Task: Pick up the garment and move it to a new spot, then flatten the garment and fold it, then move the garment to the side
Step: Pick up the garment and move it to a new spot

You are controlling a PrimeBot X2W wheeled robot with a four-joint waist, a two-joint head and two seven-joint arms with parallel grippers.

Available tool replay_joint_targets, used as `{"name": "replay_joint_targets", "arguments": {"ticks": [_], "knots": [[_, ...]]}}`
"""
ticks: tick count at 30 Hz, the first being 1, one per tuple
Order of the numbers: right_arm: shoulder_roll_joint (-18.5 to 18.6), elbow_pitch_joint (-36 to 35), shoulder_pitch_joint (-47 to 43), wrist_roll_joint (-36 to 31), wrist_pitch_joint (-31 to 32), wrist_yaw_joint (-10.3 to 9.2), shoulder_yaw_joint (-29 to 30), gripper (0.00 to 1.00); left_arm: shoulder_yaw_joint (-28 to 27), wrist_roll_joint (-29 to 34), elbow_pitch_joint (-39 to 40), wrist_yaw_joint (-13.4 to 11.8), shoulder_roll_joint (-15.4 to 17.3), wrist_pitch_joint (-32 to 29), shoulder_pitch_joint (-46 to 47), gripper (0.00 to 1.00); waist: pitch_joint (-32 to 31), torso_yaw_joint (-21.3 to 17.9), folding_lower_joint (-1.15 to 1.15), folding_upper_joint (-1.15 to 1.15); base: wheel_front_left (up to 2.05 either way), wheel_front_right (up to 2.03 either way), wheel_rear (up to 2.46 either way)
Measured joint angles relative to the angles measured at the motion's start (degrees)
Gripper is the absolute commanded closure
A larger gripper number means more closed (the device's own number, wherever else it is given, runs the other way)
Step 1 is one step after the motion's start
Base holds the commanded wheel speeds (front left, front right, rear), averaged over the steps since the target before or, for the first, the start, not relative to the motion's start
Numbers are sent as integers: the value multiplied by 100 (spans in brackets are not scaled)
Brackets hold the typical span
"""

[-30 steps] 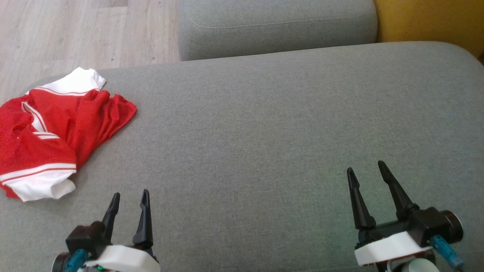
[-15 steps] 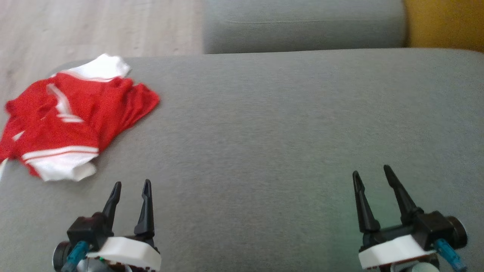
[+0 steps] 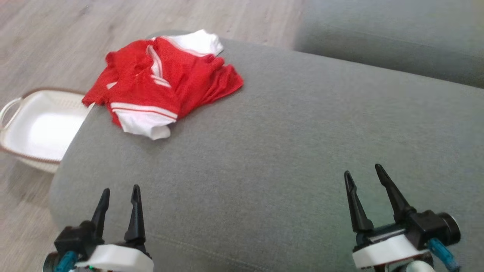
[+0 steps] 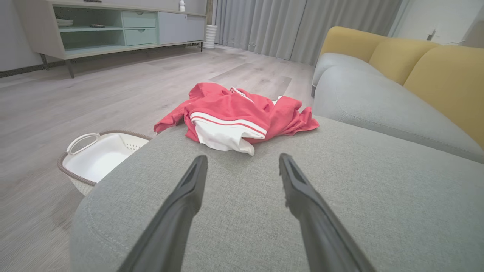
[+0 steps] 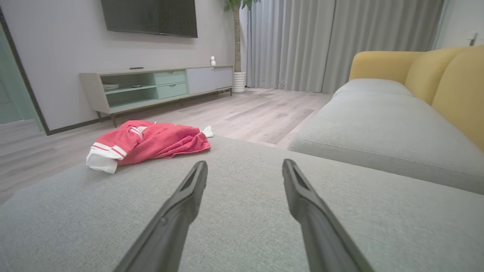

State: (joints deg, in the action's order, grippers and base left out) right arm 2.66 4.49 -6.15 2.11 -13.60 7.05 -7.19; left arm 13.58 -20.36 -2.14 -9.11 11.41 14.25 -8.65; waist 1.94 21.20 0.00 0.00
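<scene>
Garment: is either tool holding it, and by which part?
Nothing is held. The left tool and right tool both stand open and empty above the grey cushion; the garment lies crumpled ahead, clear of both.

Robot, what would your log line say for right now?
stage: pickup not started | garment: crumpled on sofa | left gripper: open, empty | right gripper: open, empty

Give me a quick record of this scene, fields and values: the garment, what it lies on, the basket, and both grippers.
garment: red and white, crumpled, not folded
surface: grey cushion; garment at its far left corner, one red edge over the side
basket: white, on the floor by the cushion's left end
left gripper: open, holding nothing, short of the garment
right gripper: open, holding nothing
</scene>
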Motion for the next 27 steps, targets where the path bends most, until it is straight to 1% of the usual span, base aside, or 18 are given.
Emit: {"name": "replay_joint_targets", "arguments": {"ticks": [3,5,7,9,13,17,18,20,22,27], "knots": [[24,-109,108,-71,64,0,-3,0,-9,-65,32,19,-1,2,149,0,252,105,0,0,0,0,0],[129,-225,258,-91,146,0,-27,0,-20,-113,32,93,0,-53,502,0,482,135,0,0,0,0,0],[277,-349,472,-120,213,0,-51,0,-97,-265,27,194,8,-318,1049,0,758,127,0,0,0,0,0],[419,-457,658,-120,289,0,-37,0,-219,-407,12,220,64,-587,1707,0,1051,90,0,0,0,0,0],[704,-634,870,-120,411,0,9,0,-365,-566,-300,445,408,-1290,3006,0,1608,-17,0,0,0,0,0],[925,-848,1126,-120,538,0,26,0,-413,-805,-1044,695,512,-1926,4222,0,2124,-178,0,0,0,0,0],[925,-848,1126,-120,538,0,26,0,-413,-805,-1044,695,512,-1926,4222,0,2124,-178,0,0,0,0,0],[1003,-929,1259,-120,599,0,24,0,-309,-876,-1580,825,553,-2283,4777,0,2346,-280,0,0,0,0,0],[1085,-1009,1358,-120,656,0,8,0,-301,-993,-2111,951,525,-2528,5247,0,2543,-404,0,0,0,0,0],[1162,-1205,1436,-120,746,0,-19,0,-155,-1056,-3306,1225,489,-2869,6213,0,2948,-751,1,0,0,0,0]]}}
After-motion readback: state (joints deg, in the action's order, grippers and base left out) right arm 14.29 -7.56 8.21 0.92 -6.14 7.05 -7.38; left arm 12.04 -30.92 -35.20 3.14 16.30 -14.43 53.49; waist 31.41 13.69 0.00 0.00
